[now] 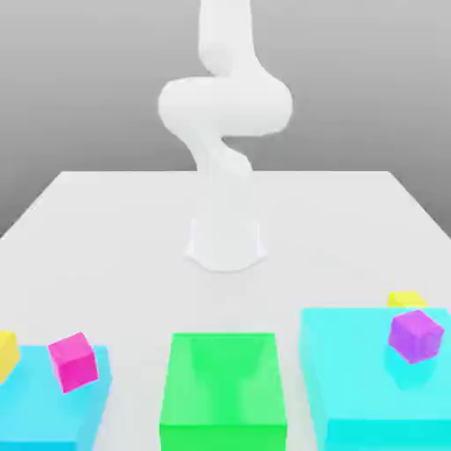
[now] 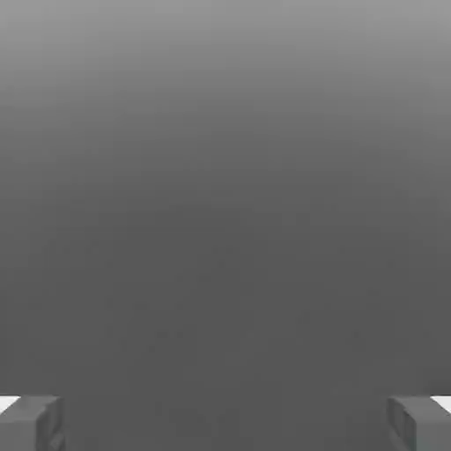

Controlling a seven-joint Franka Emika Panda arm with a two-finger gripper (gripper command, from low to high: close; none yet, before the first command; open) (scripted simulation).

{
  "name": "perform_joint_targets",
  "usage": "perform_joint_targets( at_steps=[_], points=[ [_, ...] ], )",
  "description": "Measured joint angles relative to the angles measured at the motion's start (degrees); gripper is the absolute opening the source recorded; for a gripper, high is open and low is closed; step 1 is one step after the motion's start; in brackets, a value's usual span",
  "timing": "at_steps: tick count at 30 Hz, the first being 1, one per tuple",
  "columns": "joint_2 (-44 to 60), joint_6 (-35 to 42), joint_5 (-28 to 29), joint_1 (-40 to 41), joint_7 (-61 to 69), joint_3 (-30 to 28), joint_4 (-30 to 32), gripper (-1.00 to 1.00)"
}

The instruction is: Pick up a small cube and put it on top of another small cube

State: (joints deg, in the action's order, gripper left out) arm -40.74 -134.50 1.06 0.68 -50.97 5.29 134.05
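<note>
White table (image 1: 106, 220): two yellow cubes (image 1: 406, 299), three big blocks (image 1: 223, 388).

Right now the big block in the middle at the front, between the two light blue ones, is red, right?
Not quite. The big block in the middle at the front is green, not red. It does sit between the two light blue blocks, one toward the exterior view's left and one toward its right. The exterior view shows this.
</note>
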Motion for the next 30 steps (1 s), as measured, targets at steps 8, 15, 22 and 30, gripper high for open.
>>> perform_joint_targets(
  at_steps=[8, 15, 22, 30],
  points=[
    [16.67, -8.99, 4.91, 1.20, -17.95, 17.15, 7.43, 0.00],
    [31.42, -16.51, 11.32, -0.11, -34.86, 29.55, 13.73, 0.00],
    [45.60, -24.25, 15.30, -8.62, -50.03, 35.68, 20.13, 0.00],
    [56.06, -30.57, 28.33, -18.56, -62.68, 25.50, 18.98, 0.00]
  ],
)
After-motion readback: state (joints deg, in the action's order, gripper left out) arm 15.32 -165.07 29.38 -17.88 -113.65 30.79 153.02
